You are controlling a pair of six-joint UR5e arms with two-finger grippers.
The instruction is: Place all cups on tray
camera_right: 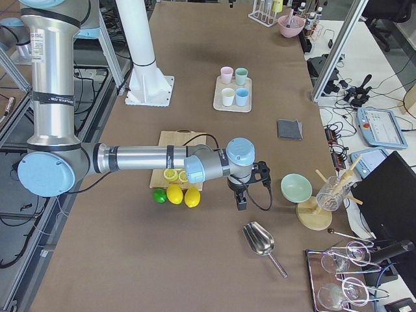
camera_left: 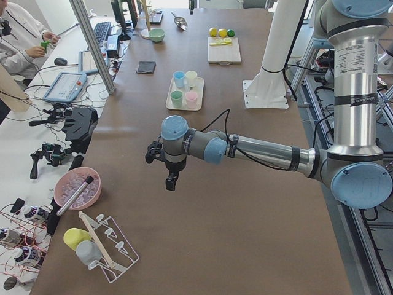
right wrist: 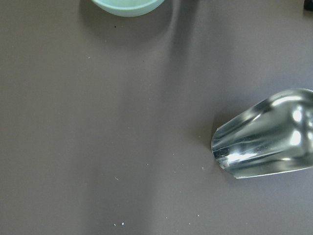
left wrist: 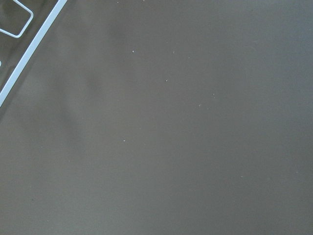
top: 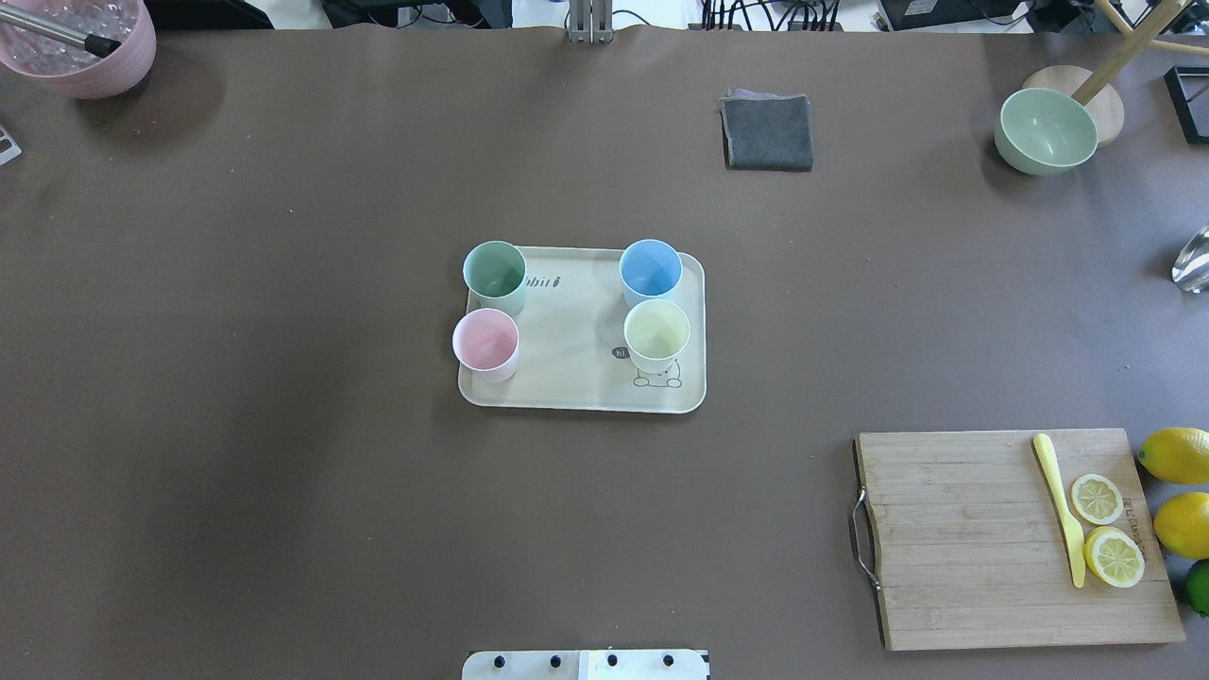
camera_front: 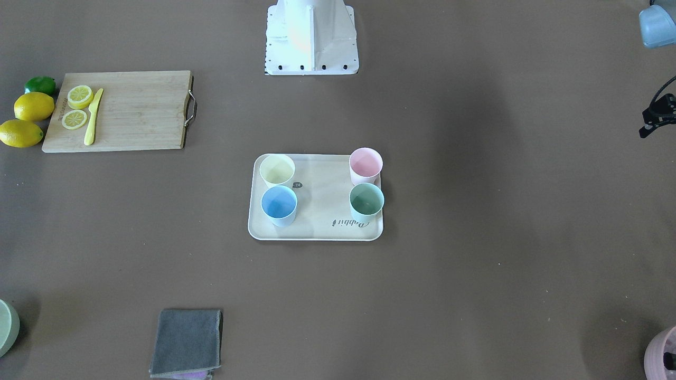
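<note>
4 cups on the tray, my arms held wide

The yellow cup (top: 656, 331), blue cup (top: 650, 267), pink cup (top: 485, 340) and green cup (top: 494, 268) stand upright on the tray (top: 576, 378) mid-tabletop, so I judge the job done. The best move is keeping away, since the pink cup sits tight against the rim. My left gripper (camera_left: 172, 181) hovers over bare tabletop, my right gripper (camera_right: 241, 199) near a metal scoop (right wrist: 266, 134) and the green bowl (top: 1047, 130); whether either is open I cannot tell. The cutting board (top: 963, 538), lemons (top: 1176, 453) and grey cloth (top: 767, 132) lie well apart from the tray.
</note>
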